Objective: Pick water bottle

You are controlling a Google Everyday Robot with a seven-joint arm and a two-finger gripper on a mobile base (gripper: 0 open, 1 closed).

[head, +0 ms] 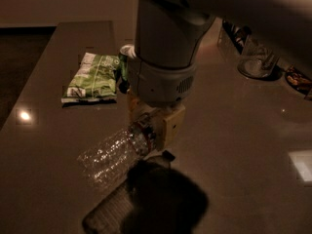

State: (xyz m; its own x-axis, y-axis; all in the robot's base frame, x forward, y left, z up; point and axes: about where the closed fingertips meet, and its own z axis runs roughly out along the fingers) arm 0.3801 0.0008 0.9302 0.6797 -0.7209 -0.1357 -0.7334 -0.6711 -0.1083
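The water bottle (111, 155), clear and crinkly, hangs tilted above the dark table (253, 145), its neck end up at the gripper and its base pointing down to the left. My gripper (148, 129), under the big white wrist, is shut on the bottle's upper end. The cap is hidden by the fingers, but the red label shows just below them. The bottle's shadow (146, 204) lies on the table below it, apart from the bottle.
A green snack bag (92, 77) lies flat at the back left. A green soda can (126, 58) stands just behind my wrist, partly hidden. A clear glass (256, 60) and a dark basket (233, 32) stand at the back right.
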